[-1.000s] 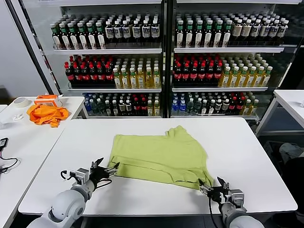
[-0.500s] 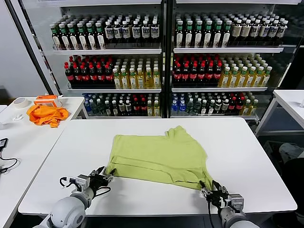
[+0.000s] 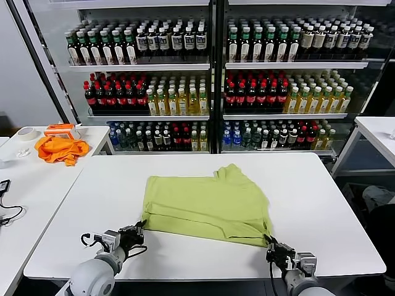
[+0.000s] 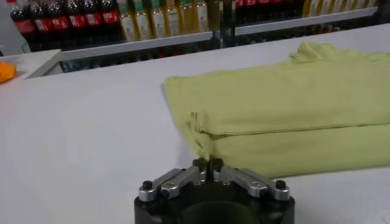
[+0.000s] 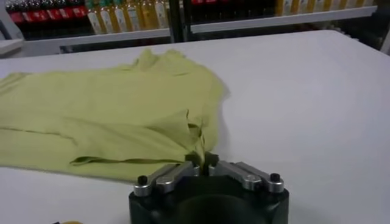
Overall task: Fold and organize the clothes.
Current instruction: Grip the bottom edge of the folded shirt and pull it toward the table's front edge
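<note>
1. T-shirt (image 3: pixel 207 206) lies flat at mid-table (image 3: pixel 321 191), long axis left-right; one bunched end points toward the shelves (image 3: pixel 210 74).
2. Left gripper (image 3: pixel 137 230) is clamped on its near-left corner.
3. Right gripper (image 3: pixel 271 245) is clamped on its near-right corner.

Both arms are reaching low over the table's near edge. Left gripper (image 3: pixel 139 227) is pinching the lime-green cotton T-shirt (image 3: pixel 207 204) at its near-left corner; right gripper (image 3: pixel 270 242) is pinching its near-right corner.
</note>
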